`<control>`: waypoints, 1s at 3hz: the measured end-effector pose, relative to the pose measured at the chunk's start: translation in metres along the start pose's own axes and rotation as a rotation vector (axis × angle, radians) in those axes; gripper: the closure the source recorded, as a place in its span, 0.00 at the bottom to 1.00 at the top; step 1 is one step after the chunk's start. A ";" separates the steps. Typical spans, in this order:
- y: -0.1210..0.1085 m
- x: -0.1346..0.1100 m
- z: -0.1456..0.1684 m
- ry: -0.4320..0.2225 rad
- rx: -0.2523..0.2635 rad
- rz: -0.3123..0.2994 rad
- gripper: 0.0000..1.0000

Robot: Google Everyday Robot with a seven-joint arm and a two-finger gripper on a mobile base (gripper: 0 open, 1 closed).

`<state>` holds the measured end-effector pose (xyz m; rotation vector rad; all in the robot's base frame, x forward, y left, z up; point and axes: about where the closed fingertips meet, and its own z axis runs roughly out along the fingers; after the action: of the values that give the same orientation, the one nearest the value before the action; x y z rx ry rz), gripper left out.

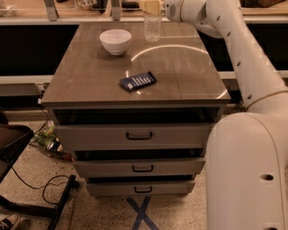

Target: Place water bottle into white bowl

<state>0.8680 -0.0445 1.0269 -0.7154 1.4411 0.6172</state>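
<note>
The water bottle (153, 27) is a clear ribbed plastic bottle, upright at the far edge of the tabletop, its base looking slightly off the surface. My gripper (151, 6) is at the top edge of the view, shut on the bottle's upper part, so the cap is hidden. The white bowl (115, 40) stands empty on the table, to the left of the bottle and a little nearer. The white arm (234, 36) reaches in from the right.
A dark phone-sized packet (138, 81) lies near the middle of the brown tabletop (90, 85). Three drawers (139, 135) sit below the top. Cables and a dark stand (54, 197) lie on the floor at left. A shelf runs behind the table.
</note>
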 end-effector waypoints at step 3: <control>0.038 -0.043 0.055 0.034 -0.057 0.040 1.00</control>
<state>0.8733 0.0234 1.0668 -0.7459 1.4768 0.6826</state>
